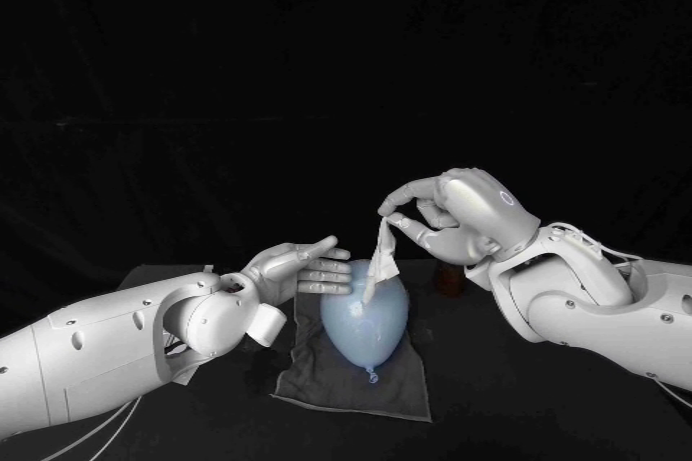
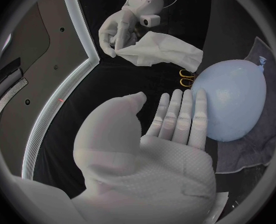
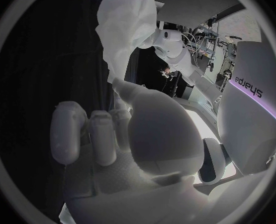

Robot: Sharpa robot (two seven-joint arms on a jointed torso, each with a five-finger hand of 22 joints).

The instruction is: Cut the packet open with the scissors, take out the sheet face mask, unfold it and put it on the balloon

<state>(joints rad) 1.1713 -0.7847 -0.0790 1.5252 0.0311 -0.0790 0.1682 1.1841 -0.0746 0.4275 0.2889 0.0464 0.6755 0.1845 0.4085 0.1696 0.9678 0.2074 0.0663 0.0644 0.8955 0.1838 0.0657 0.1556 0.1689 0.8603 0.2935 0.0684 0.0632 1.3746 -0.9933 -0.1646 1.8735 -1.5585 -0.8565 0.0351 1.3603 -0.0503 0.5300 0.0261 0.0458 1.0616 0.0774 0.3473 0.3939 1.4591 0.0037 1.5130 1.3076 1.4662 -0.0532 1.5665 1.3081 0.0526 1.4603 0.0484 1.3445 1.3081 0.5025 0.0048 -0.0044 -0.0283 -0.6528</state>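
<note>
Right hand (image 1: 459,219) pinches the sheet mask (image 1: 382,259), which hangs mostly folded at 12 o'clock over the balloon (image 1: 364,323). Left hand (image 1: 296,269), flat and empty, is just beside the balloon at 10 o'clock. Step: unfolding. The next move probably needs the left hand to take a free edge.

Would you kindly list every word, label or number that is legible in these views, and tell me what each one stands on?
"sharpa": dark lettering on a white casing in the right wrist view, where it reads upside down.
No other text can be read: the balloon, the sheet face mask held by the right hand and the dark cloth show no print.
</note>
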